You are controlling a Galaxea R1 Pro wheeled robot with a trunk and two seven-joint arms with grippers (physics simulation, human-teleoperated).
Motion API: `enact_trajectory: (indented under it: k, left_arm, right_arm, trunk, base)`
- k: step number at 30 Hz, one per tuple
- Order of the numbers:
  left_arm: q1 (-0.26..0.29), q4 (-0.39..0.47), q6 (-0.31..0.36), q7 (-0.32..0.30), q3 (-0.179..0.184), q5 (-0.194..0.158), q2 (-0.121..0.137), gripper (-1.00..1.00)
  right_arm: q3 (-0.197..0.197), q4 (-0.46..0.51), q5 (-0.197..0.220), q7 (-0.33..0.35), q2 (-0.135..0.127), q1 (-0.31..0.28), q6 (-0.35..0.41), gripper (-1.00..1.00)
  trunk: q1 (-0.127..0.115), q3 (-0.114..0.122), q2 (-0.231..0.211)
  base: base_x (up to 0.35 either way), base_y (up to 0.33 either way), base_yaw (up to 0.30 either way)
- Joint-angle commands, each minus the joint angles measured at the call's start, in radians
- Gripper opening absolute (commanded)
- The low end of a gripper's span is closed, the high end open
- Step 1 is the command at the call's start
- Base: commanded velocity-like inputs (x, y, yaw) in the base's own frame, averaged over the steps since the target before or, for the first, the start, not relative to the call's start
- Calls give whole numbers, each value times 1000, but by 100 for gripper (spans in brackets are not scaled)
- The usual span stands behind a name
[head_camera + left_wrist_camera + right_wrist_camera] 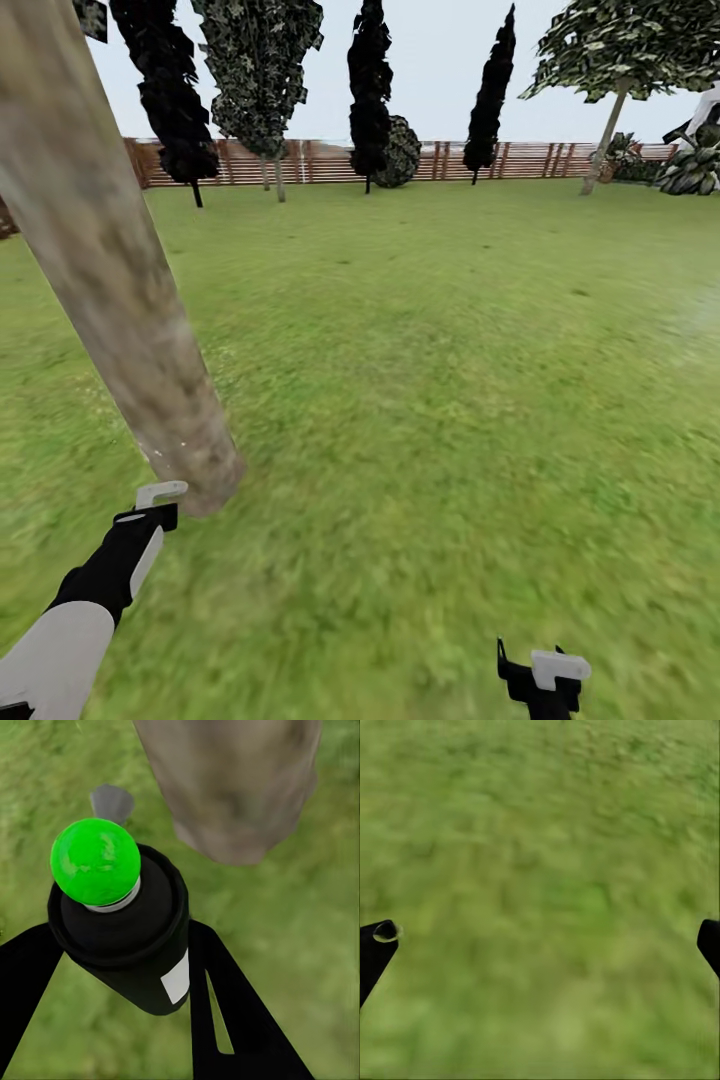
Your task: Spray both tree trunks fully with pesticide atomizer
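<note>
My left gripper [120, 967] is clamped around the pesticide atomizer [124, 937], a black can-like body with a small white label on its side, gripped between my two dark fingers [232, 1005]. Its top here is a bright green ball on a silver collar, not red. Whether there is any liquid inside the black body I cannot tell. In the head view the same left gripper [158, 500] sits at the end of my black and white forearm, just beside the foot of the tree trunk [110, 270].

That trunk is thick, pale grey-brown and mottled, leaning, and it meets the lawn [450, 400] right in front of the can; in the left wrist view its base [232, 787] looms just past the green ball. A few tiny whitish specks of pesticide [183, 441] dot the trunk low down.

My right gripper [540, 945] is spread wide with nothing in it, its black fingertips [376, 945] at either edge over blurred grass; it shows low in the head view [545, 675].

The garden is a wide green lawn ringed by a brown slat fence [320, 160]. Slim dark cypress-like trees [370, 90] and a round bush [402, 152] stand along it, and a second pale-trunked tree [608, 125] stands far off to my right.
</note>
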State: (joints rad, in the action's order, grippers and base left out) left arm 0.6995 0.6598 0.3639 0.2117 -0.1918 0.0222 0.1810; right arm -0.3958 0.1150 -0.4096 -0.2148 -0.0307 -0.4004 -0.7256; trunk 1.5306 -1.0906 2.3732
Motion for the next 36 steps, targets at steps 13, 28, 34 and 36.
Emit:
enact_trajectory:
  k: [13,28,34,36]
  left_arm:
    - [0,-11,0,0,1,-1,0,-100]
    - [0,-12,0,0,0,-1,0,-100]
    - [0,-12,0,0,0,1,-9,-100]
    - [0,-12,0,0,0,1,-9,-100]
  right_arm:
    - [0,0,0,0,0,0,0,100]
    - [0,0,0,0,2,0,0,100]
    - [0,0,0,0,2,0,0,100]
    - [0,0,0,0,2,0,0,100]
  trunk:
    - [0,0,0]
    - [0,0,0]
    - [0,0,0]
    - [0,0,0]
  base:
    - [236,-183,266]
    - [40,-259,52]
    - [63,-266,273]
    - [221,-206,218]
